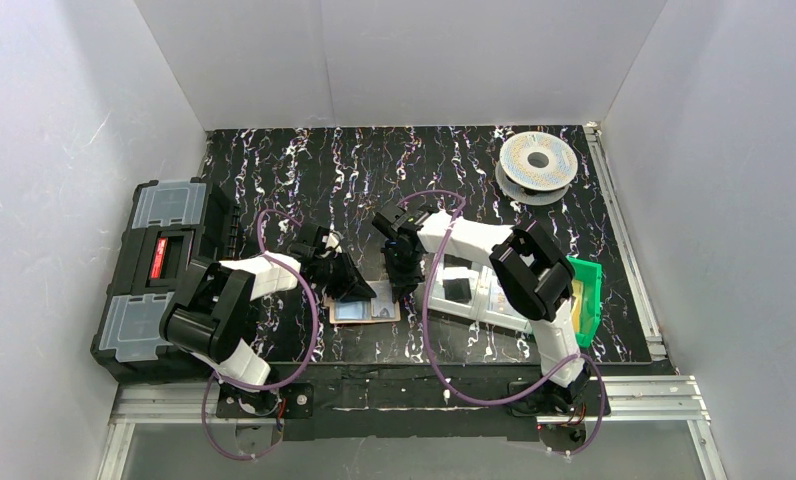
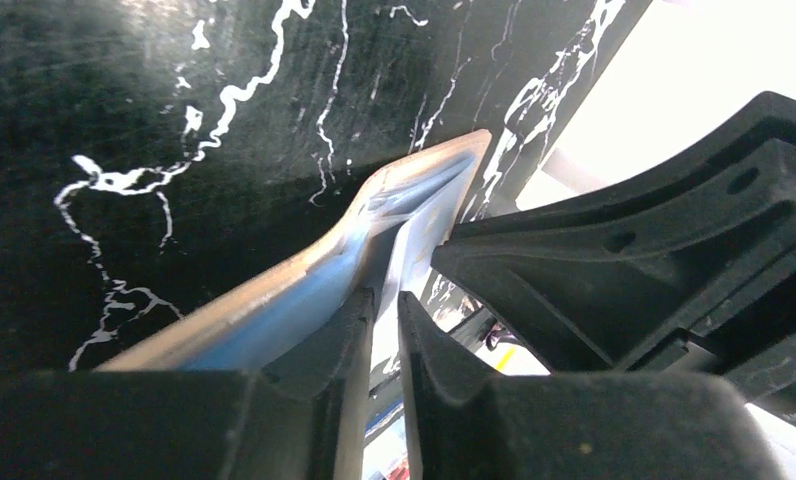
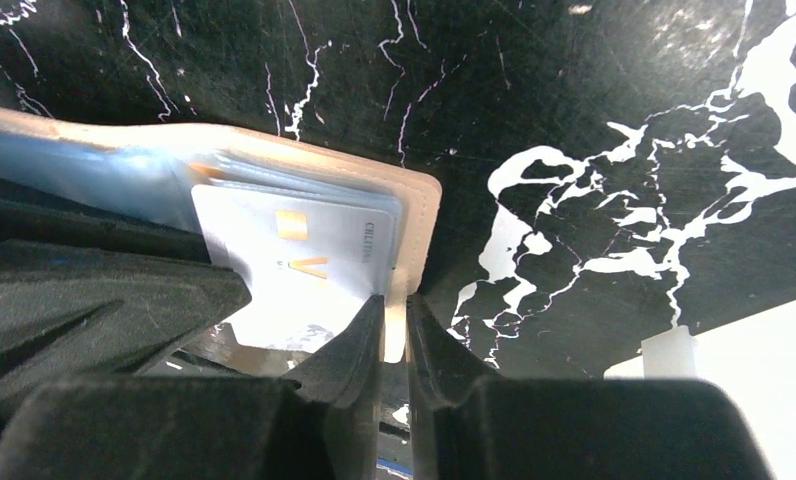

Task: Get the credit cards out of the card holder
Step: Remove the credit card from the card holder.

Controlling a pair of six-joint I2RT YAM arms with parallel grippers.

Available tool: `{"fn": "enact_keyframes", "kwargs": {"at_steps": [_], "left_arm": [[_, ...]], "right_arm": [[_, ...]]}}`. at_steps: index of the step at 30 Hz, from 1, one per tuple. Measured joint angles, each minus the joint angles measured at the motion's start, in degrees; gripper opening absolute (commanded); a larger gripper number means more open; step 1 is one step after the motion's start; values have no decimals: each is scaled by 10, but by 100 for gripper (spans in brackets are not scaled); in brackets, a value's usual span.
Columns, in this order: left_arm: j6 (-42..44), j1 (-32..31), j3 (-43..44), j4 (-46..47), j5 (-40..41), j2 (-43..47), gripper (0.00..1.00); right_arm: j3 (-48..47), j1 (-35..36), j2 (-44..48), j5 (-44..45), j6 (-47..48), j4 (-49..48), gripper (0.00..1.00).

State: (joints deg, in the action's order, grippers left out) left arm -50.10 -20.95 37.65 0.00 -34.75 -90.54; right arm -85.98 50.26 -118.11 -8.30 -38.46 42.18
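A black plastic toolbox with clear-lidded compartments sits at the far left of the black, white-veined marbled bench. Just to its right the left arm reaches in, and the left gripper is down near the middle of the small flat tan leather-like card holder. In the left wrist view this gripper has its fingers drawn almost together, leaving only a thin slit. A pale strip of the card holder runs towards that slit, but I cannot tell whether it is clamped.

The card holder lies flat on the bench near the front edge, under the two grippers. The thin, shiny, pale blue to silvery credit cards are in its pocket. In the right wrist view the top card is whitish with a gold chip, and more card edges are layered behind it inside the tan rim.

The right gripper comes down on the holder's right end. Its fingers are nearly pressed together, and the gripper pinches a pale lip of the holder beside the card's edge.

Further right are a clear compartment tray and a green plastic bin touching its right side. A pale filament spool lies at the back right.
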Motion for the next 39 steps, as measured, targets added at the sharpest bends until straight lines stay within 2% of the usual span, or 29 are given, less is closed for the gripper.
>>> {"fn": "enact_keyframes", "kwargs": {"at_steps": [4, 12, 20, 31, 39], "left_arm": [[-5, 0, -5, 12, -10, 1, 0], [-8, 0, -8, 20, -16, 4, 0], [15, 4, -8, -21, -5, 14, 0], [34, 18, -25, -37, -1, 30, 17], [10, 19, -62, 15, -23, 38, 19]], "right_arm": [[-7, 0, -5, 1, 1, 8, 16], [-6, 0, -6, 5, -1, 10, 12], [4, -5, -6, -11, -12, -1, 11], [15, -7, -5, -41, -26, -22, 10], [15, -7, -6, -43, -29, -25, 10]]}}
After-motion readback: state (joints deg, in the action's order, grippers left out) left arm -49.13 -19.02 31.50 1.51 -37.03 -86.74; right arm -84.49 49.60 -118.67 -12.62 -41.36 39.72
